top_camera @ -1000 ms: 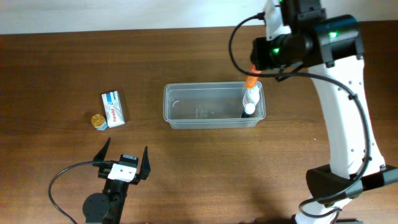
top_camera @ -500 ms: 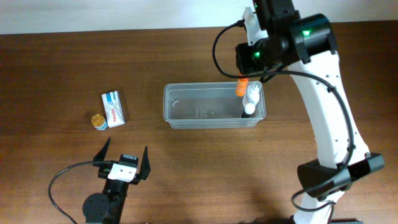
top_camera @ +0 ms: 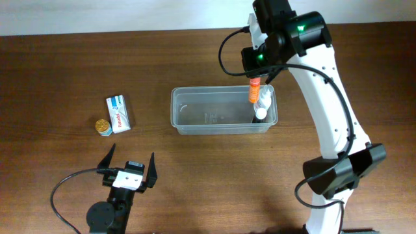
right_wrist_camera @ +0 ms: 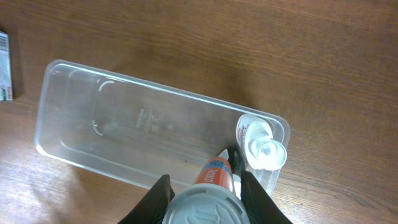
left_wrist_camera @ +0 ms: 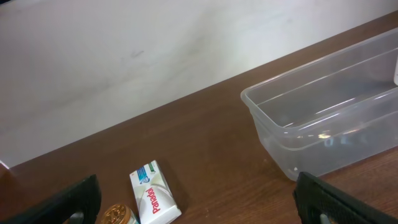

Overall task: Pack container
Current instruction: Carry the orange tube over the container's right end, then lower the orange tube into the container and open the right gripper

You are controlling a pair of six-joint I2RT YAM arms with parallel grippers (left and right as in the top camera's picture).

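The clear plastic container (top_camera: 214, 112) lies mid-table; it also shows in the left wrist view (left_wrist_camera: 323, 124) and the right wrist view (right_wrist_camera: 137, 124). A white bottle (top_camera: 262, 104) stands in its right end, seen in the right wrist view (right_wrist_camera: 261, 146) too. My right gripper (top_camera: 255, 83) is shut on an orange tube with a grey cap (right_wrist_camera: 208, 193), held above the container's right end beside the white bottle. My left gripper (top_camera: 129, 170) is open and empty at the table's front left. A white Panadol box (top_camera: 119, 114) and a gold-capped jar (top_camera: 103, 127) lie left of the container.
The box (left_wrist_camera: 152, 193) and the jar (left_wrist_camera: 118, 216) sit just ahead of the left gripper (left_wrist_camera: 199, 205) in its wrist view. A pale wall runs along the table's far edge. The right arm's base (top_camera: 338, 175) stands at the front right.
My right gripper has moved left with the orange tube, from over the container's right rim to over its right end next to the white bottle. The left arm has not moved.
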